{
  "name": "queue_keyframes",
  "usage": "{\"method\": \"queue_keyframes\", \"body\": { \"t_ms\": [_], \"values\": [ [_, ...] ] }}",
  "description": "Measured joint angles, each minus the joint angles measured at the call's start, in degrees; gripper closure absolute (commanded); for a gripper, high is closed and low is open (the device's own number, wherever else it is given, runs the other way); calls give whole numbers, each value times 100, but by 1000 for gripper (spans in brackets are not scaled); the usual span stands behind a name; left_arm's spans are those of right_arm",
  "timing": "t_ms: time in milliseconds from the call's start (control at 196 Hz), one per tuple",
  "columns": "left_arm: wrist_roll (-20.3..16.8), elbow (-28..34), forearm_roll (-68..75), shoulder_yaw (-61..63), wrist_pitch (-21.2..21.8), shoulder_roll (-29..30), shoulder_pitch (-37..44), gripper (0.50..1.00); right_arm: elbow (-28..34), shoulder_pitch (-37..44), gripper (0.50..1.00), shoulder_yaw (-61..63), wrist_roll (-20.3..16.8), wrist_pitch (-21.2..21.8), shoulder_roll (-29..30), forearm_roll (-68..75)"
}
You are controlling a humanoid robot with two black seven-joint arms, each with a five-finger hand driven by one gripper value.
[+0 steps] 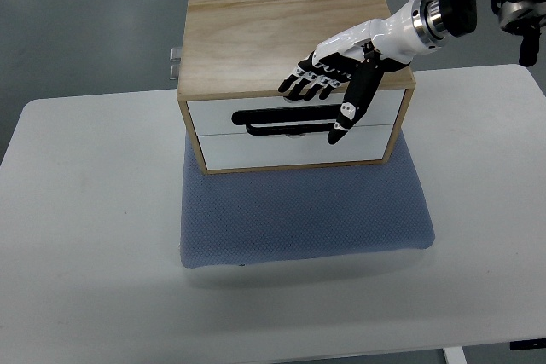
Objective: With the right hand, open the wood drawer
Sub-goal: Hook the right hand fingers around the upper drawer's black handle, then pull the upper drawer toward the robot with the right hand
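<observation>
A wooden drawer box (281,36) stands on a blue-grey mat (307,210) on the white table. Its front has two white drawer faces: the upper drawer (213,117) with a long black bar handle (273,115) and the lower drawer (290,149). Both look closed. My right hand (317,110) comes in from the upper right. Its four fingers (309,83) lie stretched over the box's top front edge, just above the handle. Its thumb (351,108) points down across the upper drawer face at the handle's right end. The hand holds nothing.
The white table (94,236) extends to the left, right and front of the mat. A small metal fitting (174,59) sticks out at the box's back left. The grey floor shows beyond the table's far edge.
</observation>
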Motion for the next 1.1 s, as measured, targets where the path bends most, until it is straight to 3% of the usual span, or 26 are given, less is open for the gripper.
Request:
{"method": "queue_keyframes", "body": {
  "t_ms": [455,1100],
  "values": [
    [0,0,0,0,0,0,0,500,10,-142,560,-8,-25,-305,275,19],
    [0,-1,0,1,0,0,0,500,4,-422,558,-12,-400,-710,544,-7]
  ]
}}
